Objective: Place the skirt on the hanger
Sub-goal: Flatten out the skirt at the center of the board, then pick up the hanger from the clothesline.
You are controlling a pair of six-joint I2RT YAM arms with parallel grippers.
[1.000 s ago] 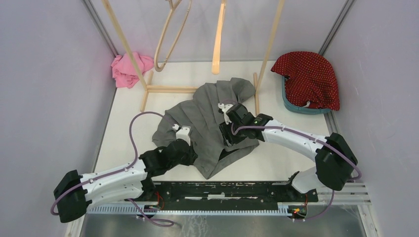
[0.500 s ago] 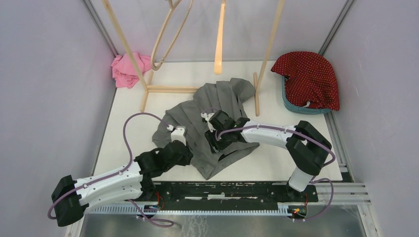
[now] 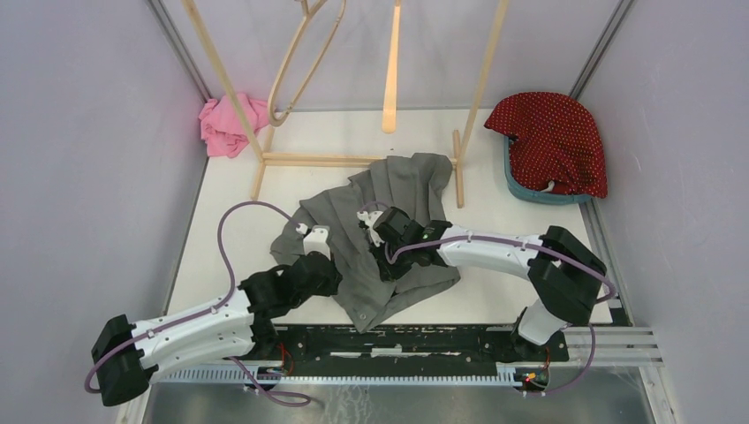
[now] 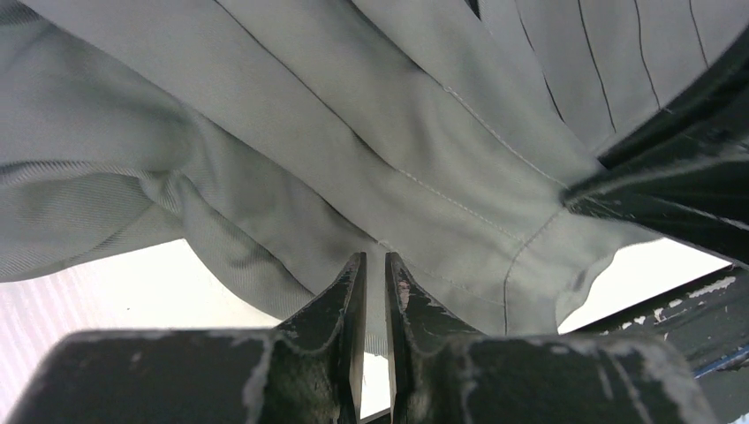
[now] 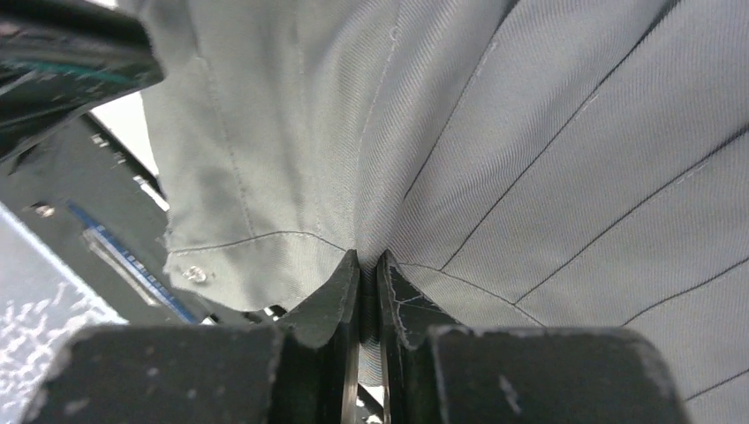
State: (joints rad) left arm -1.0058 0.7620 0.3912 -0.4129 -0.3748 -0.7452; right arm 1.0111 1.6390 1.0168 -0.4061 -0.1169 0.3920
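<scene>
The right claw (image 5: pixel 368 262) has just pinched shut on the grey skirt (image 3: pixel 397 181), but the left claw (image 4: pixel 375 262) is shut on nothing above it, so it doesn't look ready to lift toward the hanger (image 3: pixel 281 117). The skirt lies mid-surface (image 3: pixel 353 132); pink cloth (image 3: pixel 231 124) far left, red garment (image 3: pixel 552 141) far right

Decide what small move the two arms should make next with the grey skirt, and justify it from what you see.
Probably open the left gripper to take hold of the skirt. The left gripper is shut on nothing and only the right gripper is shut on a fold of the grey pleated skirt near its edge, yet the skirt lies on the table, well short of the wooden hanger on the rack.
</scene>
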